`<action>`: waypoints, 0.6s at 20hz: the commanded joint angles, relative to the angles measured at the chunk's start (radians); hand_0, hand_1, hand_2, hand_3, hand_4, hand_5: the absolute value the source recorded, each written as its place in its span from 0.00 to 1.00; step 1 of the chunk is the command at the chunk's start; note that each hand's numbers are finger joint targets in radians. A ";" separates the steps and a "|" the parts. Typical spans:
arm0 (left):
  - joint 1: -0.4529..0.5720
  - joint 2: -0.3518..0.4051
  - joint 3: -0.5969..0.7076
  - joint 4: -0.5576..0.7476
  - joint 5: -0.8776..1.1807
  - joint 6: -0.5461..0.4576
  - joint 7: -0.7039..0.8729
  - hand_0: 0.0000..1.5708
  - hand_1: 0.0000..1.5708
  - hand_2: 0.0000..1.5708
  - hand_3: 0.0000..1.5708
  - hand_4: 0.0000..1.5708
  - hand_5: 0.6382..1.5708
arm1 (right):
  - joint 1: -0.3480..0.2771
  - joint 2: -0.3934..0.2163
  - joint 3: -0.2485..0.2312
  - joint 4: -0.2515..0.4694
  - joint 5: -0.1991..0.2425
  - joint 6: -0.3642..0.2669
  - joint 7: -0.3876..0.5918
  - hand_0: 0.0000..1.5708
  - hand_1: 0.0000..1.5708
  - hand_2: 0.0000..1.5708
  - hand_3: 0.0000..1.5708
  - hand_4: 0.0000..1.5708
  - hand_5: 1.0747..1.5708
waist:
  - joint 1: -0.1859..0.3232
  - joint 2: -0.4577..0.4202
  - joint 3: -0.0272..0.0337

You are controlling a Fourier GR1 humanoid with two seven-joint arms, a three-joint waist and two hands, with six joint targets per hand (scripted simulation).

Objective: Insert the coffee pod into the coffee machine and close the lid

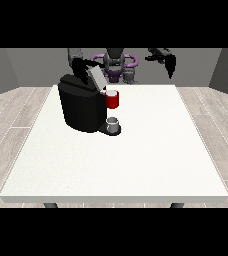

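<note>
Coffee machine (81, 107), a single bulky black box-shaped appliance, stands on the large white rectangular table (136, 155) toward the far left part of the tabletop in the front view. Its grey lid (97, 76) is raised and tilted, sloping up toward the robot. A red cylindrical part (112, 99) juts from the machine's front at head height, with a small pale disc at its top that may be the coffee pod; the view does not let one tell for certain. Below it, one small grey cup (113, 122) sits on the machine's dark base plate.

One robot (116, 62) stands behind the table's far edge, with a dark torso and purple rings at its shoulders. Two black hands show. The hand at the view's left (81, 67) is just behind the machine's top, beside the upper end of the raised lid; whether it touches the lid, and how its fingers lie, cannot be told. The hand at the view's right (170, 64) hangs in the air above the far right part of the table, well apart from the machine, its fingers pointing downward and looking fairly straight, holding nothing.

Wooden plank flooring (16, 115) surrounds the table on both sides.
</note>
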 commanded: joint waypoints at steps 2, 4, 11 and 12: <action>0.009 0.021 -0.016 -0.046 0.002 0.006 0.050 0.00 0.00 0.00 0.00 0.00 1.00 | -0.044 0.014 -0.005 0.063 0.005 -0.005 0.015 0.00 0.00 0.00 0.00 0.00 1.00 | 0.017 0.008 0.0029; -0.026 0.038 -0.010 -0.029 0.006 -0.014 0.006 0.00 0.00 0.00 0.00 0.00 1.00 | -0.094 0.008 -0.004 0.078 0.024 -0.018 -0.011 0.00 0.00 0.00 0.00 0.00 1.00 | 0.040 0.071 0.0029; -0.011 0.052 0.014 0.034 0.020 0.017 -0.010 0.00 0.00 0.00 0.00 0.00 1.00 | -0.077 0.002 0.015 0.067 0.026 0.052 -0.032 0.00 0.00 0.00 0.00 0.00 1.00 | -0.025 0.036 0.0029; -0.016 0.058 0.020 0.072 0.001 0.011 -0.096 0.00 0.00 0.00 0.00 0.00 1.00 | -0.160 0.028 0.028 0.068 0.057 -0.019 0.032 0.00 0.00 0.00 0.00 0.05 1.00 | 0.003 0.084 0.0026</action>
